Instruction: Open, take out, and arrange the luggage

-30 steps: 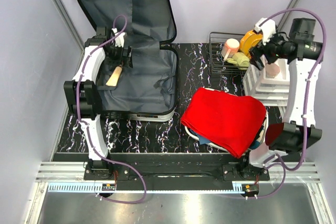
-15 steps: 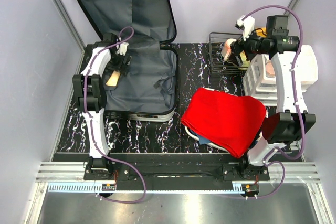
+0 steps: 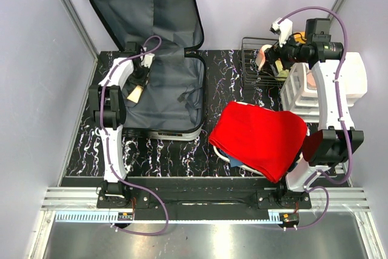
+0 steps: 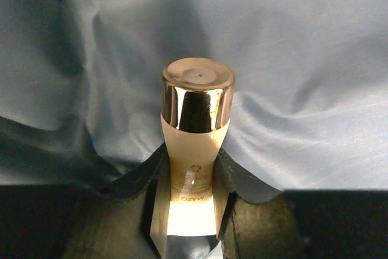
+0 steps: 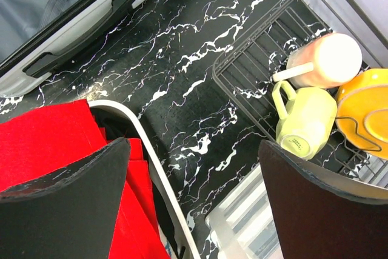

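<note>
A red cloth (image 3: 260,137) drapes over a white basin (image 5: 157,177) on the black, white-veined desk (image 3: 227,80) and hides most of what lies inside. Behind it stands a wire rack (image 5: 248,80) holding a pink cup (image 5: 324,62) standing upside down, a pale green mug (image 5: 306,119) tipped just beside it, and an orange plate (image 5: 367,104). A white drawer organiser (image 3: 357,80) sits right of the rack. A cream bottle (image 4: 193,150) wears a shiny gold cap (image 4: 197,92).
</note>
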Tool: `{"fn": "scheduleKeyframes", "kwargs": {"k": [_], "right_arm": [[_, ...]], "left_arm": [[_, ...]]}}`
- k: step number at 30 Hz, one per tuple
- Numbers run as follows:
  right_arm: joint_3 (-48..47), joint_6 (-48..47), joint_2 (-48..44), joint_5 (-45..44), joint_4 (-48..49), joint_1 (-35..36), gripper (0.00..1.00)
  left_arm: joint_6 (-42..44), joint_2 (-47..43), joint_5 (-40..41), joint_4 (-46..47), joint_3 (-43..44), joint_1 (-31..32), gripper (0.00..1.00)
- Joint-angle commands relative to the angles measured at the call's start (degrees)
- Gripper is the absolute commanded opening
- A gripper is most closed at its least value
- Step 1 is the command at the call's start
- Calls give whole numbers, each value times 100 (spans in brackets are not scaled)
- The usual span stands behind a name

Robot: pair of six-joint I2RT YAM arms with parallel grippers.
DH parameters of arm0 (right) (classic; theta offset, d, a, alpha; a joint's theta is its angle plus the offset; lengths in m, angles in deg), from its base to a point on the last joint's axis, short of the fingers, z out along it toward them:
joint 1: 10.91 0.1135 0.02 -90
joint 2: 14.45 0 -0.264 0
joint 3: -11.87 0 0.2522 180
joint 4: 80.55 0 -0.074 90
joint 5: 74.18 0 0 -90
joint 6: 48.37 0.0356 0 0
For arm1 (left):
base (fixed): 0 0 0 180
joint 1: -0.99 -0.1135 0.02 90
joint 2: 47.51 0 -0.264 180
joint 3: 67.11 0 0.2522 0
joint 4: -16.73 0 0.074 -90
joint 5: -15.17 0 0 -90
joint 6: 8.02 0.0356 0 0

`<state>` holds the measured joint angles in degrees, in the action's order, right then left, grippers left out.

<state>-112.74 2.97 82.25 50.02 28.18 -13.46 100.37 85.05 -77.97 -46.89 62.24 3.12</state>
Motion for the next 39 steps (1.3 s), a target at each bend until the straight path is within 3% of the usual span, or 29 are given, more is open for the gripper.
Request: {"fn": "scheduleKeyframes", "kwargs": {"k": [1,7,13,15,16,18,19,22,25,26,29,33,39], "right_arm": [[-25,86,-187,175,329,114,95],[-16,183,-266,306,495,175,95],[467,-107,-415,623,1293,526,93],[678,-449,-459,623,1558,938,93],[757,-624,-468,597,1794,1123,93],[1029,-1405,-495,606,2006,1701,92],[1169,-1704,-564,597,2390,1888,91],[2161,-2923,-801,649,3724,2572,91],[3058,-5133,-890,720,4088,3135,89],[3487,-5387,-899,807,4360,3198,89],[3405,-5793,-645,1370,4679,3243,86],[3263,-6548,-249,1423,4697,3269,83],[3157,-7226,252,1572,4819,3427,79]], "left_arm": [[41,-369,-345,442,165,147,29],[227,-1284,-723,1154,541,349,26],[-1046,-1433,-2073,584,1878,700,22],[-1670,-1591,-2758,478,1792,884,25],[-1829,-1653,-3050,504,1531,938,31],[-2785,-1785,-3813,714,1239,982,33],[-3110,-1820,-4287,846,881,991,32],[-4026,-1794,-4825,1075,457,1000,19],[-4423,-1838,-5056,1216,36,1008,18],[-4493,-1856,-5100,1242,-62,1017,18],[-4616,-1847,-5100,1146,-343,1061,17],[-4687,-1856,-4995,1093,-818,1070,11],[-4634,-1794,-4811,900,-933,1114,10]]}}
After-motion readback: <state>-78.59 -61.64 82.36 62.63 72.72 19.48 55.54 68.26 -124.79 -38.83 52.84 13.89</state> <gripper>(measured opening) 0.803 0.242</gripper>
